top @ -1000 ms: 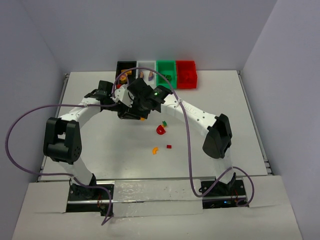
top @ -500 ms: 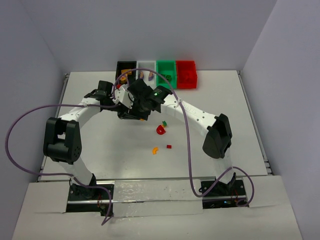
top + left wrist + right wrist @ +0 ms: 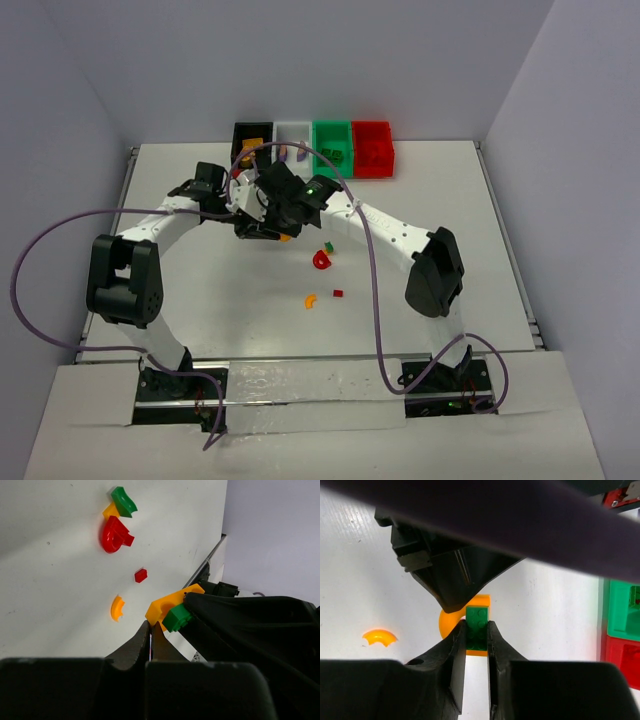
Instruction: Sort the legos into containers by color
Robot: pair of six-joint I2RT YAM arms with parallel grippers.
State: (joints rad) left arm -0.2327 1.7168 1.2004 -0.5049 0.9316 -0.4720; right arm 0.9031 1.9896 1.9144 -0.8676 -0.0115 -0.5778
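Above the table's middle, my left gripper (image 3: pixel 151 625) is shut on the edge of an orange curved lego (image 3: pixel 167 607). A green brick (image 3: pixel 478 621) is stuck on that orange lego (image 3: pixel 448 622), and my right gripper (image 3: pixel 476 630) is shut on the brick's sides. The two grippers meet nose to nose over the orange lego (image 3: pixel 286 237). Four containers stand in a row at the far edge: black (image 3: pixel 240 135), white (image 3: pixel 293 124), green (image 3: pixel 331 125) and red (image 3: pixel 372 125).
Loose legos lie on the table nearer me: a red curved piece (image 3: pixel 114 534) joined to yellow (image 3: pixel 110 511) and green (image 3: pixel 123 502) pieces, a small red brick (image 3: pixel 141 575) and an orange curved piece (image 3: pixel 117 608). Purple cables arc over both arms.
My right gripper has shut on the green brick. Both arms have shifted only slightly.
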